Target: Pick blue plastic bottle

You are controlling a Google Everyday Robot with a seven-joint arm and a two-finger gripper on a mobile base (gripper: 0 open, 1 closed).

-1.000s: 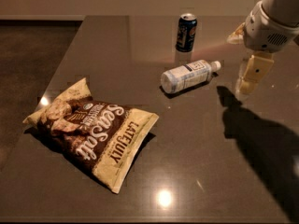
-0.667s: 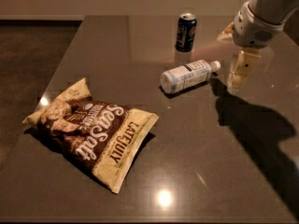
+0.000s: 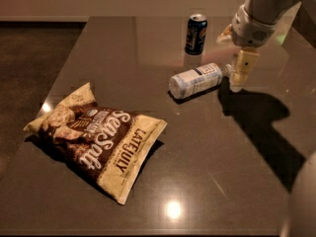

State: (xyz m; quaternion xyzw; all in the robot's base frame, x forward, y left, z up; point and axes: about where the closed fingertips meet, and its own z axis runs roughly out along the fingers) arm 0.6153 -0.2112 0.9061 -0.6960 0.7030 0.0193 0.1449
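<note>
The blue plastic bottle lies on its side on the dark table, with its cap end pointing right. It is clear, with a pale blue-white label bearing a dark patch. My gripper hangs from the arm at the upper right, just at the bottle's cap end. It is open and empty. One pale finger stands right beside the cap and partly hides it. The other finger is higher and further back.
A dark blue drink can stands upright just behind the bottle. A large brown and cream chips bag lies at the front left. The arm's shadow falls across the table to the right of the bottle.
My gripper has moved left and slightly down, from a gap to the right of the bottle to right beside its cap end. The bottle, can and bag have not moved.
</note>
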